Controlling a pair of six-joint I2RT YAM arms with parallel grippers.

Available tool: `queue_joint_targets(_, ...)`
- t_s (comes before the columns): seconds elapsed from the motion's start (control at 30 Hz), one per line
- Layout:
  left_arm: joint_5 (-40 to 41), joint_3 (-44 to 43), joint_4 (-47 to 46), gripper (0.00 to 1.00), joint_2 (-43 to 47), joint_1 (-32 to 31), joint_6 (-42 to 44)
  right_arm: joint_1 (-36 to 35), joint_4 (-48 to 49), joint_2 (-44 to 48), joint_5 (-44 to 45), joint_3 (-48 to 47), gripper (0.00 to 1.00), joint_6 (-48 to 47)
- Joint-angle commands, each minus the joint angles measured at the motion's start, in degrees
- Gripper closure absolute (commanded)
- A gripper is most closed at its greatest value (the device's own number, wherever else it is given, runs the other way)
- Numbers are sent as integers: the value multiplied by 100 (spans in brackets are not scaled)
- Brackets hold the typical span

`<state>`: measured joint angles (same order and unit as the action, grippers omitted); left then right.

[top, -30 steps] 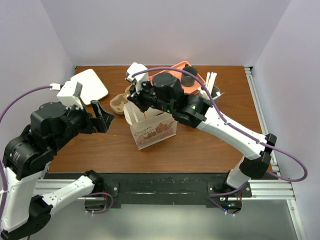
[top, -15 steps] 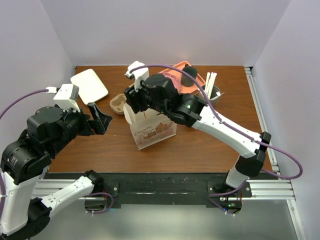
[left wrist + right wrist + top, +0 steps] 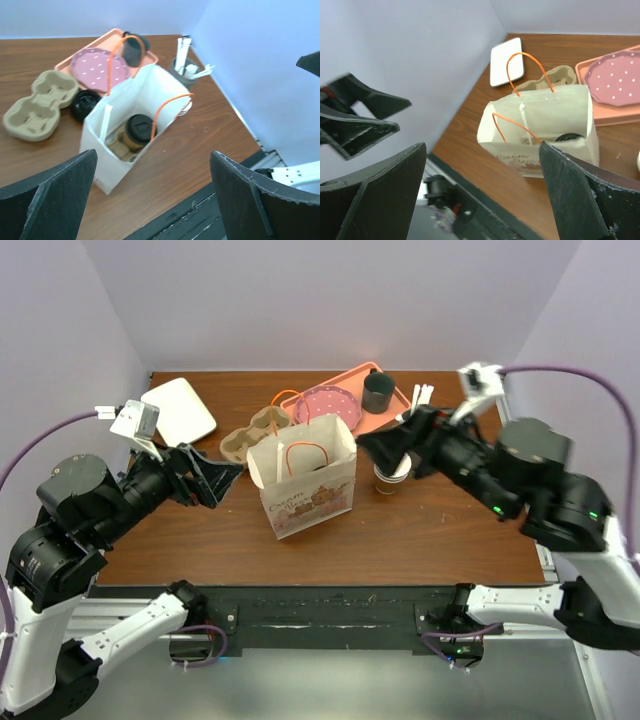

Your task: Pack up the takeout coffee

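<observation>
Both released, left pincer (image 3: 153,152) and right pincer (image 3: 482,145) well apart from takeout coffee (image 3: 139,129) inside paper bag (image 3: 165,87).

The right gripper (image 3: 378,445) has pulled away from the bag (image 3: 310,490).

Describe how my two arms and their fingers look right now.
Both arms are built from rounded black joint housings joined by white links. The left arm and right arm each trail a purple cable and carry a white camera block at the wrist. The fingers are flat, matte black wedges with scuffed, chipped edges.
</observation>
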<state>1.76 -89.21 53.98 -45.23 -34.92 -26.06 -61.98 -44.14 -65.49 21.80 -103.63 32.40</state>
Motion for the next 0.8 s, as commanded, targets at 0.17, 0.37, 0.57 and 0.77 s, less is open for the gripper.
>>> queue_joint_targets(0.17,-844,975,-1477,0,576,-15,-663,-34,-1097,669,808,502,1,1392)
queue_joint_targets(0.37,-818,1336,-1732,0,709,-6,-882,-34,-859,1205,992,906,1,1207)
queue_joint_targets(0.57,-686,1380,-1821,0,797,-6,-1059,-34,-868,1294,993,898,1,1005)
queue_joint_targets(0.77,-519,1292,-1733,0,884,-6,-1094,-16,-772,1302,914,942,1,935)
